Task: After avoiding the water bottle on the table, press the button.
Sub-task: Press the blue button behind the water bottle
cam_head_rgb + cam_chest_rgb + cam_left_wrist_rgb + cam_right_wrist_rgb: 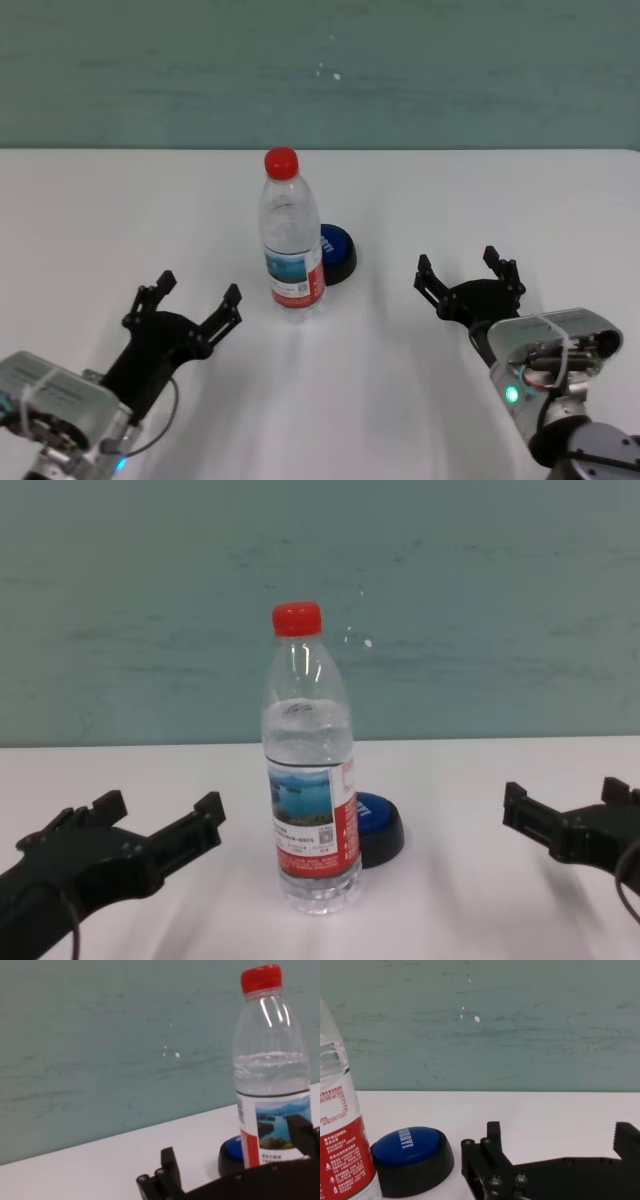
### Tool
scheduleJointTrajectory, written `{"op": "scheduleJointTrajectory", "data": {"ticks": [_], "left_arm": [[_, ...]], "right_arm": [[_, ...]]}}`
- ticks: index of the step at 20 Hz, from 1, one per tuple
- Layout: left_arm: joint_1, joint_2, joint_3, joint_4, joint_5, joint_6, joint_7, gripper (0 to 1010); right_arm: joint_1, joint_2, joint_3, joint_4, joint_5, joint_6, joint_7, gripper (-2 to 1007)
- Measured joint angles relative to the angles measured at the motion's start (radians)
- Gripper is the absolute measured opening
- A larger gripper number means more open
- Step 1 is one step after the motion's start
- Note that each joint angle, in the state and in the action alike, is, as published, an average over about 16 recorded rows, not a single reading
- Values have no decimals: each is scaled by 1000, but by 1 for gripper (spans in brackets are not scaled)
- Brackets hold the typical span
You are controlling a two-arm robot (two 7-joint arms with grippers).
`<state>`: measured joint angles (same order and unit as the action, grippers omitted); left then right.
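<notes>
Head view: the bottle (292, 235) stands mid-worktop (90, 220), well clear of every edge, with the button (337, 251) tucked just behind it; left gripper (198, 290) and right gripper (466, 268) wait toward the near edge, fingers apart. Right wrist view: the button sits right by the bottle, so a careless sweep would likely topple it.
</notes>
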<state>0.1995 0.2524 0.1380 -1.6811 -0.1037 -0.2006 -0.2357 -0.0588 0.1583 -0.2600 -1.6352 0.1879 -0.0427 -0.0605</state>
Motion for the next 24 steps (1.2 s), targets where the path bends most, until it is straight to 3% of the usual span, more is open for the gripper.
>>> {"op": "scheduleJointTrajectory", "data": {"ticks": [15,24], "left_arm": [[-5,-14,12,8,23,-9,9,1010],[-10,-18,13,6,22,3,11,1010]], "right_arm": [[0,0,0,0,0,0,0,1004],[0,0,0,0,0,0,0,1004]]}}
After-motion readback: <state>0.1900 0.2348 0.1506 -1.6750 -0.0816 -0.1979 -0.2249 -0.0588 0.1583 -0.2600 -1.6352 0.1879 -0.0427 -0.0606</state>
